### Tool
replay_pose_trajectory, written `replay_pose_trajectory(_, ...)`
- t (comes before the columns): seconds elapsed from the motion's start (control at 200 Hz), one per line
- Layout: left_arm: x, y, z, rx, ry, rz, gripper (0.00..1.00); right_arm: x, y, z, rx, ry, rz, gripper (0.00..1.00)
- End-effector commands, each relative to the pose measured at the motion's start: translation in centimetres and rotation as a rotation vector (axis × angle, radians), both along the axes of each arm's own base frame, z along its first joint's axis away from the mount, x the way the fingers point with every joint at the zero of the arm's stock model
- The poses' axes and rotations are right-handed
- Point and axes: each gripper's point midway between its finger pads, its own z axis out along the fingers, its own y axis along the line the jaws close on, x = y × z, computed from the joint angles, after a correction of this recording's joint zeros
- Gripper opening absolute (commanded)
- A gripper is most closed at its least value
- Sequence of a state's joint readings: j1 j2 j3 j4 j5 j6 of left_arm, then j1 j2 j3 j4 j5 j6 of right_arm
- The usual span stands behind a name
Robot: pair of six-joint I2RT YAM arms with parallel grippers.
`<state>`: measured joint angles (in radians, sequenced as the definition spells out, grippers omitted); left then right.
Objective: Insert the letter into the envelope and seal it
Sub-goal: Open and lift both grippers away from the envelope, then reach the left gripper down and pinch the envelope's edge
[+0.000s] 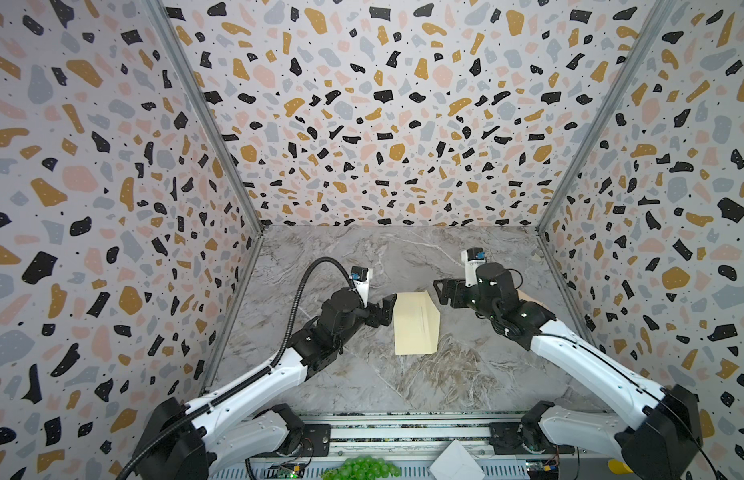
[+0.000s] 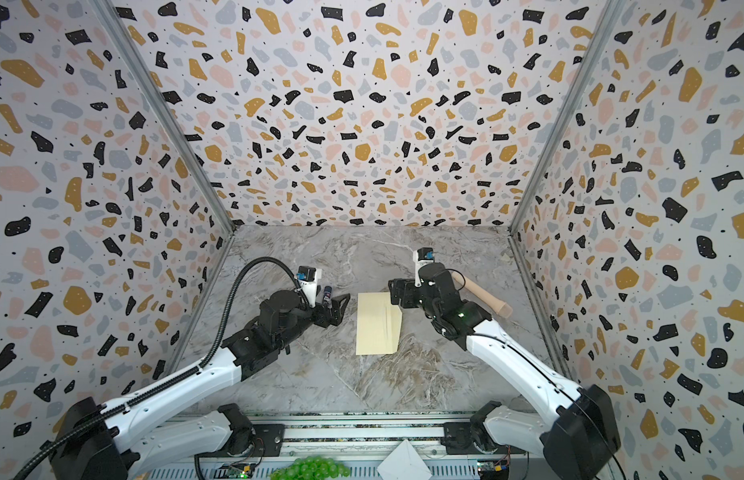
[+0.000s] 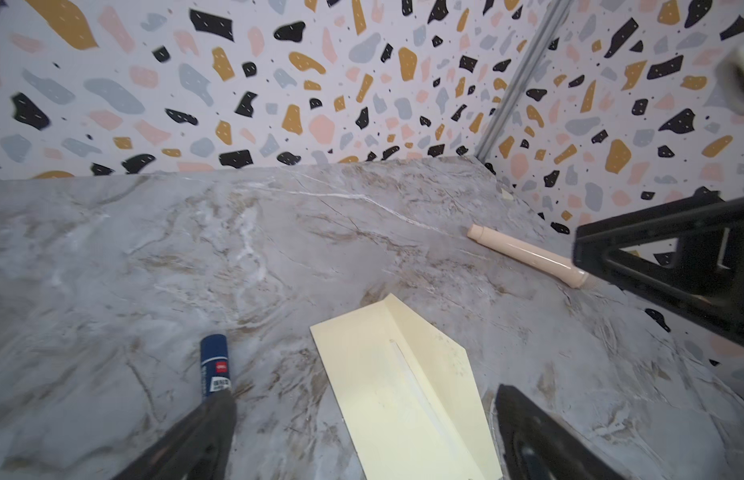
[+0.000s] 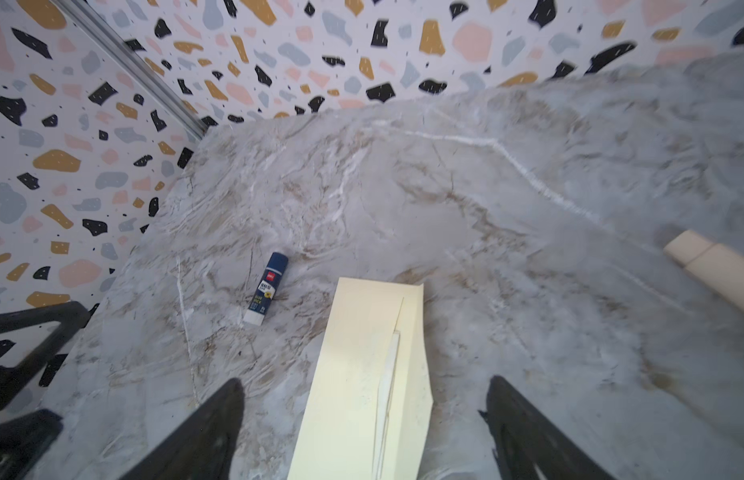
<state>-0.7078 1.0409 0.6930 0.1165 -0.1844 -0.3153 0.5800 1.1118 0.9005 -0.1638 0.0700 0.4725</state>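
Note:
The cream envelope [image 1: 416,324] [image 2: 377,324] lies flat on the marble table [image 1: 403,382], between my two grippers. Its side with the cut corners and a pale seam points towards the right arm; I cannot tell whether the flap is stuck down. The letter is hidden or out of view. My left gripper [image 1: 386,311] [image 2: 339,309] is open at the envelope's left edge, and its fingers hover well above the table without holding the envelope. My right gripper [image 1: 441,291] [image 2: 394,293] is open at the far right corner, above the envelope [image 4: 362,374].
A blue glue stick [image 2: 327,296] [image 3: 215,365] [image 4: 267,289] lies just left of the envelope. A beige cylindrical handle [image 2: 484,295] [image 3: 528,255] lies behind the right arm. Green grapes [image 1: 364,465] and a white folded paper [image 1: 457,461] sit on the front rail. Patterned walls enclose three sides.

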Motion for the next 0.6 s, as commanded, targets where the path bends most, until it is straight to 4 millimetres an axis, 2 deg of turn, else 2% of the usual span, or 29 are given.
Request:
replay_pose_trajectory(0.0, 0.5, 2.6, 0.0, 0.104, -0.008, 0.093, 1.00, -0.4, -2.9, -0.6, -0.074, -0.035, -0.030, 0.98)
replay_pose_trajectory(0.13, 0.5, 3.0, 0.2, 0.083, -0.013, 0.102, 1.00, -0.5, -4.4, -1.4, -0.071, -0.037, -0.037, 0.99)
replay_pose_trajectory(0.245, 0.6, 2.1, 0.3, 0.050, -0.010, 0.068, 1.00, -0.1, -4.9, -2.2, -0.081, -0.016, -0.026, 0.99)
replay_pose_trajectory(0.441, 2.3, -2.4, 0.0, -0.009, 0.077, -0.020, 1.00, 1.6, -6.5, -2.2, -0.128, -0.015, -0.038, 0.99)
replay_pose_trajectory(0.546, 2.8, -5.2, -0.4, 0.094, 0.100, 0.013, 1.00, 2.1, -8.2, -2.0, -0.141, -0.028, -0.073, 0.99)
replay_pose_trajectory(0.591, 2.4, -7.1, -0.4, 0.124, 0.104, -0.004, 1.00, 2.2, -8.9, -1.9, -0.140, -0.035, -0.095, 0.99)
